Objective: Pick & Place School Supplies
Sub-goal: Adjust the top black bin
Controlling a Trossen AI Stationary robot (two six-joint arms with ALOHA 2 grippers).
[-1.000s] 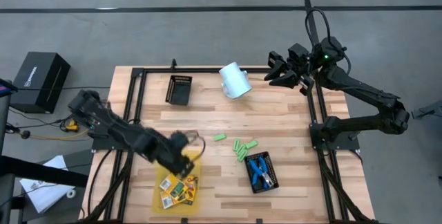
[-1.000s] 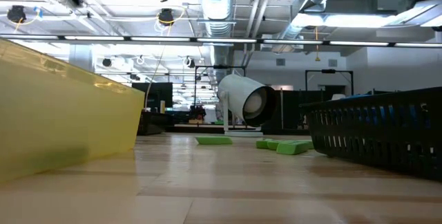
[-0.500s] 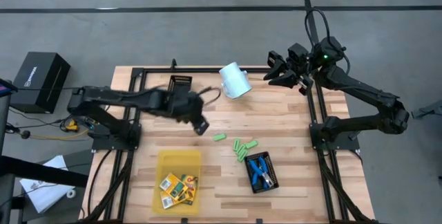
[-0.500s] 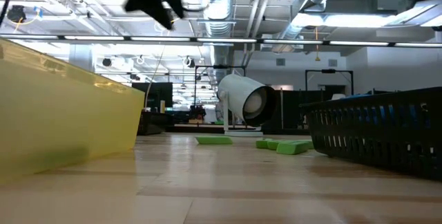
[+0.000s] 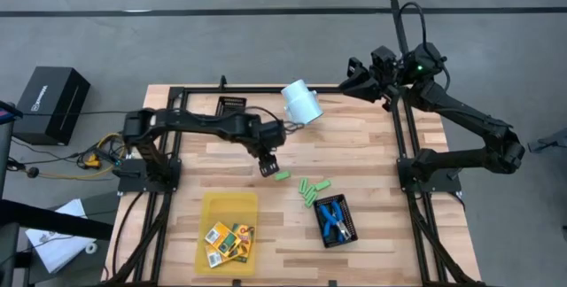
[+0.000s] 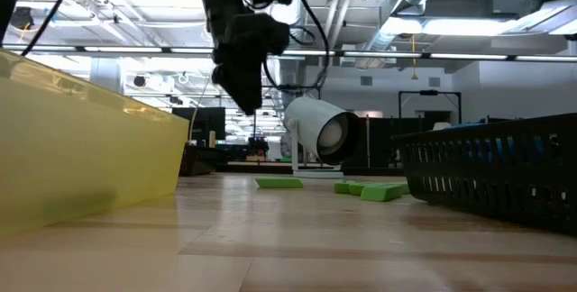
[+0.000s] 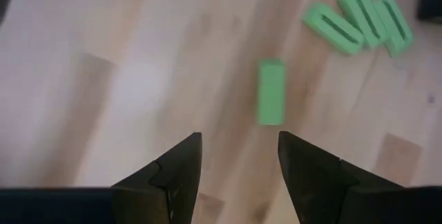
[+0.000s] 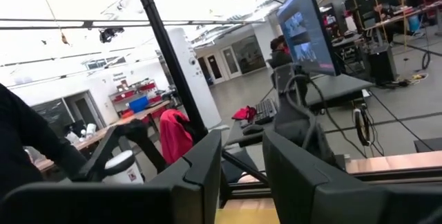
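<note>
High view: a single small light-green oblong piece (image 5: 281, 176) is lying flat on the pale wooden slat table (image 5: 354, 145) near its middle, apart from the others. A cluster of matching light-green oblong pieces (image 5: 312, 190) is lying just beside it toward 4 o'clock. The left gripper (image 5: 267, 167) is hanging well above the table right at the single piece's 10 o'clock side, its two dark fingers (image 7: 169, 175) spread apart and grasping nothing; in the left wrist view the single piece (image 7: 271, 91) is showing just beyond the gap between them. Two blue-handled plier-like tools (image 5: 332, 220) are lying inside a small black mesh tray (image 5: 350, 229) at the cluster's 5 o'clock. Flat orange-yellow boxes with green marks (image 5: 229, 241) are sitting in a translucent yellow plastic tray (image 5: 217, 205) at 7 o'clock from the single piece. A white cylinder cup (image 5: 300, 103) is lying on its side at 12 o'clock from it, and a second black mesh tray (image 5: 229, 115) is standing toward 10 o'clock. The right gripper (image 5: 347, 86) is waiting above the table's far right corner, its fingers partly parted and empty.
</note>
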